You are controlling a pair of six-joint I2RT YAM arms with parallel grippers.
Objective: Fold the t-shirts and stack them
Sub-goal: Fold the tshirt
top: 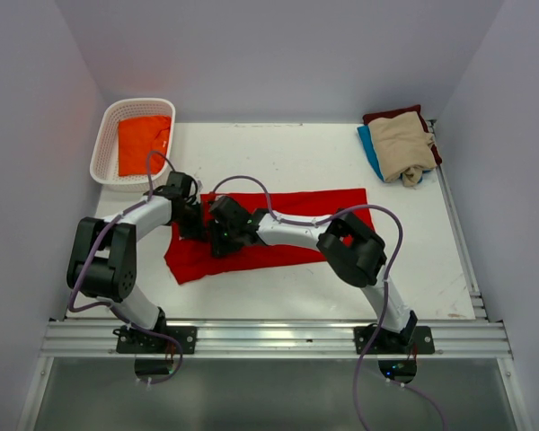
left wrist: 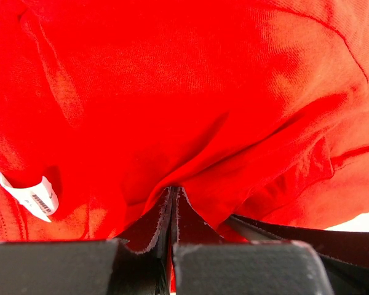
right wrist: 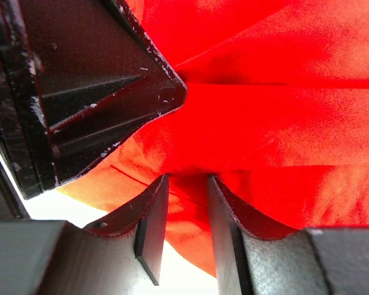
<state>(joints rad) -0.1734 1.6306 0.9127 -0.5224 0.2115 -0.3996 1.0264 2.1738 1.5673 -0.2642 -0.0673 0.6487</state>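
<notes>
Near edge: an aluminium rail (top: 278,338) runs along the front of the surface, and both arm bases are bolted to it.
Left arm (top: 117,244): it is reached forward to the left part of the red t-shirt (top: 349,201).
Left jaws: they are closed tight on a pinched ridge of the red cloth (left wrist: 203,92); a small white tag (left wrist: 32,195) is seen on the cloth to their left.
Right arm (top: 355,251): it is stretched leftward across the shirt, its wrist just beside the left wrist.
Right jaws: they are held partly apart, with nothing gripped between them.
Red t-shirt: it is spread flat at the middle of the surface, its long side running left to right.
Surface (top: 278,153): white and flat.
Far left corner: a white slotted basket (top: 101,154) holds an orange t-shirt (top: 144,144).
Far right corner: a beige t-shirt (top: 402,145) is piled on a maroon one (top: 391,115) and a blue one (top: 370,151).
Room: the surface is closed in on three sides by plain pale walls (top: 278,54).
</notes>
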